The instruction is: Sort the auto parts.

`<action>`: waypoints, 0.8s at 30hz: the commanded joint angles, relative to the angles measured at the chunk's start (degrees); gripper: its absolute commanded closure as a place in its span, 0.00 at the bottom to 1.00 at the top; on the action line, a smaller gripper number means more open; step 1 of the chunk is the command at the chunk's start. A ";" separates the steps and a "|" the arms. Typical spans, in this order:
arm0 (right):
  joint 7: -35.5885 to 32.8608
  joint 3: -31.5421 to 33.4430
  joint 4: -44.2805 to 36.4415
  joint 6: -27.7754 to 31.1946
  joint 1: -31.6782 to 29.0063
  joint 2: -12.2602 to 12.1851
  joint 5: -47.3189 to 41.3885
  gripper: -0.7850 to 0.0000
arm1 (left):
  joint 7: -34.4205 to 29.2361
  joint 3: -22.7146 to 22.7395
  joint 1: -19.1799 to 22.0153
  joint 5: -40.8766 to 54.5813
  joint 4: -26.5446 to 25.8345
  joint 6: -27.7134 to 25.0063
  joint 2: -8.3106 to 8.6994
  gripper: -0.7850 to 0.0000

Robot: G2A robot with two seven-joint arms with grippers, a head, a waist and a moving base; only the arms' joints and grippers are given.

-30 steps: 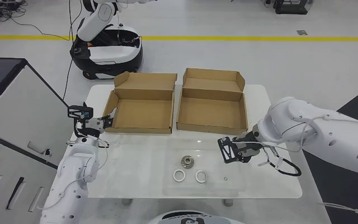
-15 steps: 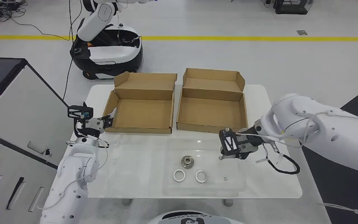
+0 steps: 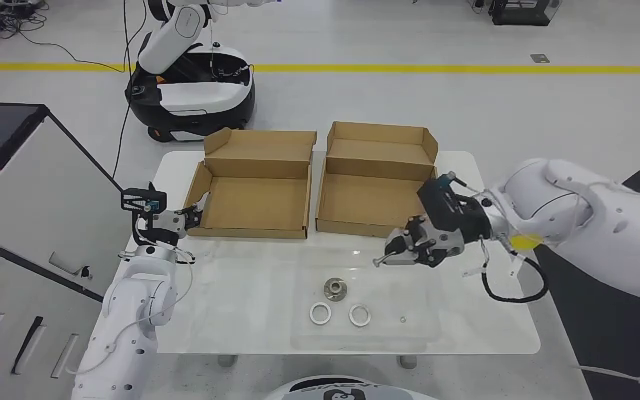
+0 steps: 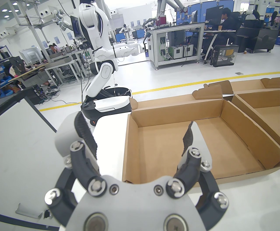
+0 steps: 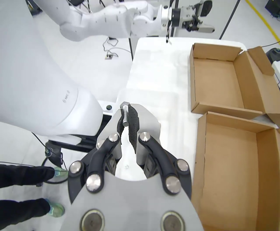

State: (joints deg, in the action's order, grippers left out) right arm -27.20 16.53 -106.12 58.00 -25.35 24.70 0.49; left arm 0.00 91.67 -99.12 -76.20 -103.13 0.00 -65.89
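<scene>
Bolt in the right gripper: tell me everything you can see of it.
Silvery metal hex bolt: threaded shank, hexagonal head at the far end. It lies lengthwise between the black ribbed pads of the right gripper, which is shut on it, head poking past them, over the white table near the front wall of a cardboard box.

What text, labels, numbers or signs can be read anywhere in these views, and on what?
None can be read.
No print: left cardboard box, right cardboard box.
No marking visible: bolt in the right gripper.
Too small to tell: hub and two rings on the table.
Too blurred to read: monitors in the room behind.
</scene>
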 commanded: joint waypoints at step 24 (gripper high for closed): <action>0.78 1.68 0.11 0.00 -0.61 0.87 -7.09 1.00 | 0.00 0.00 0.00 0.00 0.00 0.00 0.00 0.00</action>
State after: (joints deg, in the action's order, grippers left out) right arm -26.42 18.20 -106.02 58.00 -25.96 25.57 -6.58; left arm 0.00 91.67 -99.12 -76.20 -103.13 0.00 -65.89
